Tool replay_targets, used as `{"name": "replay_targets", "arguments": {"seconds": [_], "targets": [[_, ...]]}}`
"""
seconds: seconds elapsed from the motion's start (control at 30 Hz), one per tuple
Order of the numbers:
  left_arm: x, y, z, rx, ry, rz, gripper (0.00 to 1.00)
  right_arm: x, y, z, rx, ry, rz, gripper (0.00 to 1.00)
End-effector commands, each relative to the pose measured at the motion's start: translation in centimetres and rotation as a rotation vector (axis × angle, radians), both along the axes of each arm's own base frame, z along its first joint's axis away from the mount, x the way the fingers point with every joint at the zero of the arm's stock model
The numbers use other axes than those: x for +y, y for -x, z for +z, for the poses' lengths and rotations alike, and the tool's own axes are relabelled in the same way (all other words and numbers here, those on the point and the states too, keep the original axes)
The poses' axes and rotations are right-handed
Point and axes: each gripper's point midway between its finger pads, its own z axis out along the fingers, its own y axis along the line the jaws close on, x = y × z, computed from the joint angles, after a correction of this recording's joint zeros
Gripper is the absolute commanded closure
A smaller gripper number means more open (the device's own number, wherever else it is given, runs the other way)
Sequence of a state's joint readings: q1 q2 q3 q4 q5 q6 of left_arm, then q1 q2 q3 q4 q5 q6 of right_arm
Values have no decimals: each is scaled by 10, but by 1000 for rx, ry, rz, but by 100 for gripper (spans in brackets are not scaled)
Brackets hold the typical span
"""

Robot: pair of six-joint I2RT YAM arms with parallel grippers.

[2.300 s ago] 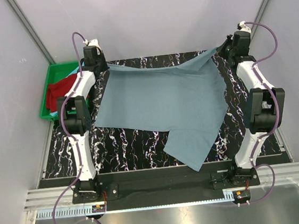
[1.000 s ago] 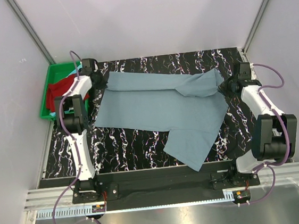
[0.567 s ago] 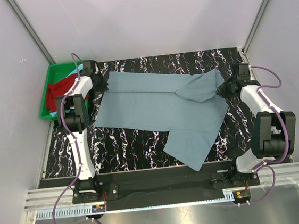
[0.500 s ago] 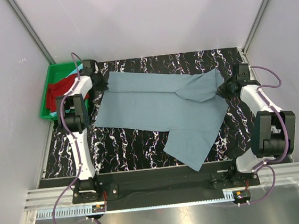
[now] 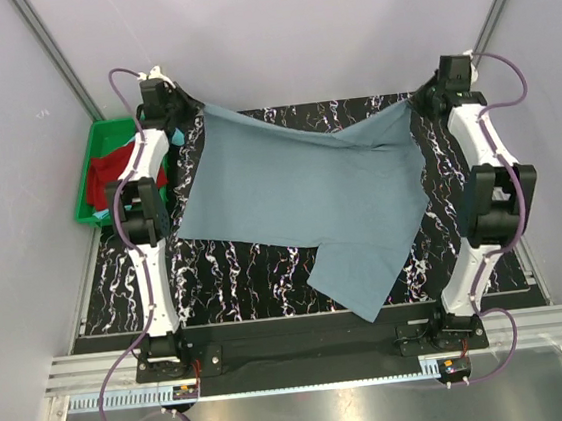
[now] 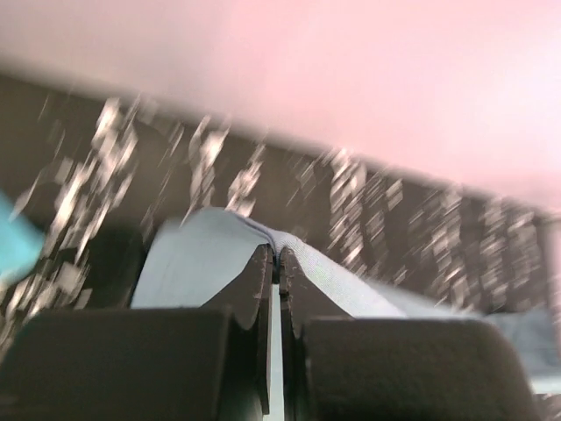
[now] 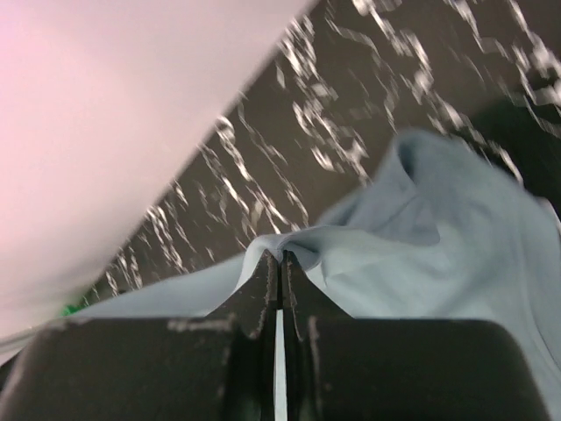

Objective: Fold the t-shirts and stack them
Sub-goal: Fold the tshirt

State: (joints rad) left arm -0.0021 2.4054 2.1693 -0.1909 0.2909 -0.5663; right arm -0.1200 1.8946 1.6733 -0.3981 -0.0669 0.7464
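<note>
At the far edge of the table (image 5: 257, 273): left gripper (image 5: 187, 111) and right gripper (image 5: 420, 101), each clamped on a far corner of the grey-blue t-shirt (image 5: 304, 193), held aloft; its near part lies on the table. Probably a hem corner and the far sleeve or shoulder; blur hinders. Keep both corners level and taut so it spreads flat.

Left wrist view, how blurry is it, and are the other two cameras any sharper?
Left wrist view: heavy motion blur, the table's white marbling smeared into streaks, only the left pincer fairly crisp. Right wrist view: similar smear, the right pincer and grey-blue t-shirt clearer. Top external view: sharp, evenly lit, soft shadows.
</note>
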Motion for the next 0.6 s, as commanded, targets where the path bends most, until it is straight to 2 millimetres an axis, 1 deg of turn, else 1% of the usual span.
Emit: {"name": "replay_targets", "arguments": {"seconds": [0.0, 0.03, 0.07, 0.1, 0.13, 0.2, 0.27, 0.3, 0.33, 0.37, 0.4, 0.43, 0.47, 0.5, 0.53, 0.57], "targets": [[4, -32, 40, -205, 120, -5, 100, -8, -37, 29, -106, 28, 18, 100], [2, -36, 34, -206, 144, -1, 100, -9, -48, 33, -129, 31, 23, 100], [1, -40, 34, -227, 153, 0, 100, -9, -52, 36, -140, 34, 27, 100], [2, -44, 20, -208, 172, 7, 100, -11, -57, 44, -161, 41, 26, 100], [1, -47, 26, -226, 179, 1, 100, -13, -61, 41, -163, 41, 24, 100], [0, -52, 19, -222, 193, -1, 100, -12, -65, 46, -179, 33, 35, 100], [1, -52, 18, -221, 197, -3, 100, -8, -62, 49, -181, 21, 56, 100], [0, -51, 17, -215, 193, -5, 100, -6, -58, 41, -162, 14, 57, 100], [1, -51, 15, -211, 179, -7, 100, -5, -52, 50, -174, 11, 58, 100], [2, -49, 13, -197, 175, -9, 100, -5, -47, 49, -165, 6, 52, 100], [1, -45, 9, -182, 173, -13, 100, -4, -38, 37, -135, -1, 47, 100], [1, -42, 9, -177, 174, -22, 100, -3, -29, 50, -152, 1, 43, 100], [2, -38, 7, -161, 174, -24, 100, -2, -23, 51, -151, 0, 41, 100], [3, -32, 3, -142, 164, -26, 100, -1, -15, 41, -126, -13, 37, 100], [2, -29, 1, -133, 159, -33, 100, 1, -7, 53, -142, -18, 38, 100], [3, -24, 4, -125, 154, -36, 100, 4, -2, 52, -138, -28, 42, 100]]}}
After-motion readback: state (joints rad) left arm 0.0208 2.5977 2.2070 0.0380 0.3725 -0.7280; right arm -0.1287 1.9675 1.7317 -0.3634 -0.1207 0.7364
